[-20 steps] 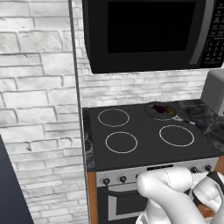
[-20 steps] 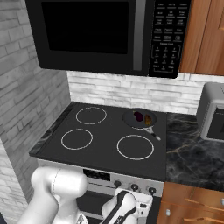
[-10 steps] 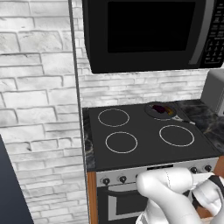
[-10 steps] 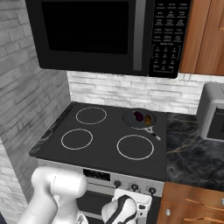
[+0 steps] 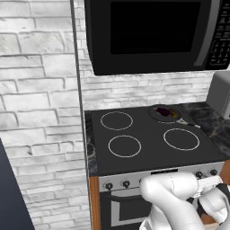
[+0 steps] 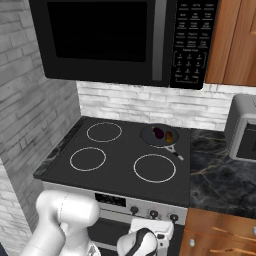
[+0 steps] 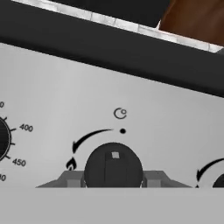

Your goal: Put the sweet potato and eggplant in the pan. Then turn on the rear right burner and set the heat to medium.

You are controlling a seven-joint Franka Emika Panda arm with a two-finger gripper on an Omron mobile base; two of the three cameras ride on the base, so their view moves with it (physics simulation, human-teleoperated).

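Gripper pressed close against the stove's silver control panel, jaws drawn narrow and closed on a round black knob that sits squarely between the two finger tips. Just above that knob, a curved arrow, a small flame mark, a dot and a tiny burner symbol printed on the panel. Off to one side of the jaws, part of a larger dial with temperature numbers; off to the other side, the edge of a further knob. Farther beyond and above the jaws, flat black glass cooktop with three bare white rings. At the rear right burner, well away from the jaws, the pan, handle pointing toward the front right, holding both the eggplant and the sweet potato side by side. Farthest back, black microwave over white brick wall.
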